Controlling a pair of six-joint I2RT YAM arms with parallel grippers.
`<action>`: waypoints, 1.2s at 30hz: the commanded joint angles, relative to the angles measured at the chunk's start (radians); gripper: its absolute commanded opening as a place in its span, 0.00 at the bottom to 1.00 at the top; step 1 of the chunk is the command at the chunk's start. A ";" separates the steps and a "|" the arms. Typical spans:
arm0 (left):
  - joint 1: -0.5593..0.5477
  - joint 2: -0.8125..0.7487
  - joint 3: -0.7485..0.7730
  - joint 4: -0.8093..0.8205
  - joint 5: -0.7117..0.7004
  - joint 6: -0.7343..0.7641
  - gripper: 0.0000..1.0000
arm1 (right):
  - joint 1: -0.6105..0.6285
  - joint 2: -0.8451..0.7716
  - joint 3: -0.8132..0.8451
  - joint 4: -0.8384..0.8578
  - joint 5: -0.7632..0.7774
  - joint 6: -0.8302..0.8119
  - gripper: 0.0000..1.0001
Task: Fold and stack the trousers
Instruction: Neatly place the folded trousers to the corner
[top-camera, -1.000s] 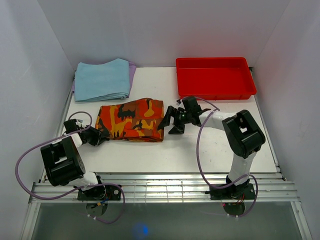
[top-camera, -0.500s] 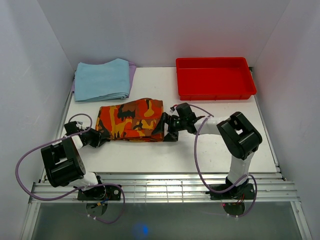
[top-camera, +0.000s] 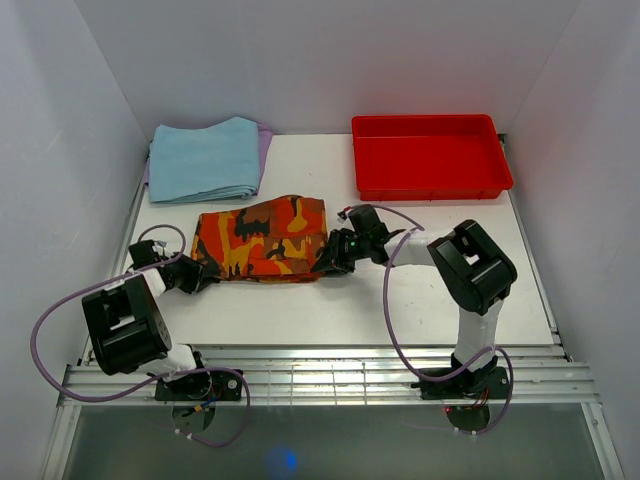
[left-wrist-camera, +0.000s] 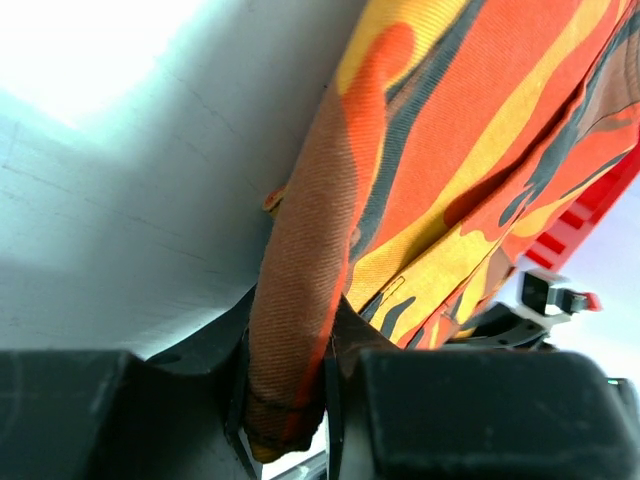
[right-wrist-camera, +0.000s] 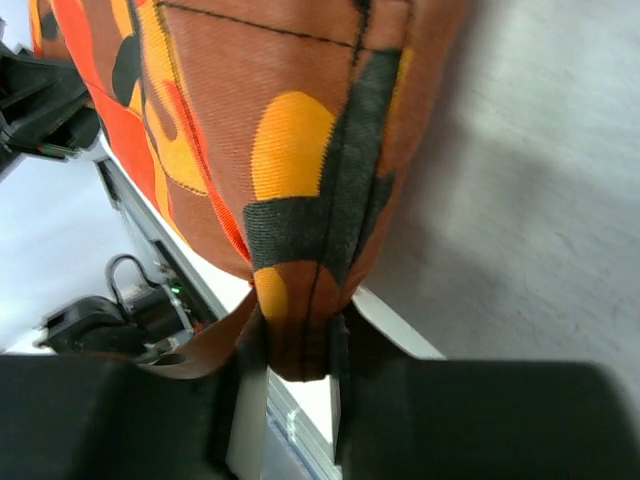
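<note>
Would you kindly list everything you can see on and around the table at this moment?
trousers: one pair, orange, red, yellow and black camouflage, folded on the left half of the table
folded cloths: two, a light blue one on a purple one, far left corner of the table
tray: one, red, far right corner of the table
table: one, white, under all of these
left arm: one, black and white, near left edge
right arm: one, black and white, near right edge
left gripper: one, black, shut on the left end of the trousers
right gripper: one, black, shut on the right end of the trousers
</note>
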 joint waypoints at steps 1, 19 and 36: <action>-0.014 -0.060 0.043 -0.054 -0.054 0.091 0.00 | 0.005 -0.035 0.033 -0.022 0.070 -0.112 0.15; -0.125 -0.374 0.191 -0.197 -0.204 0.438 0.00 | 0.105 -0.356 0.052 -0.120 0.241 -0.349 0.08; -0.208 -0.411 0.418 -0.113 -0.120 0.452 0.00 | 0.124 -0.394 0.279 -0.140 0.317 -0.503 0.08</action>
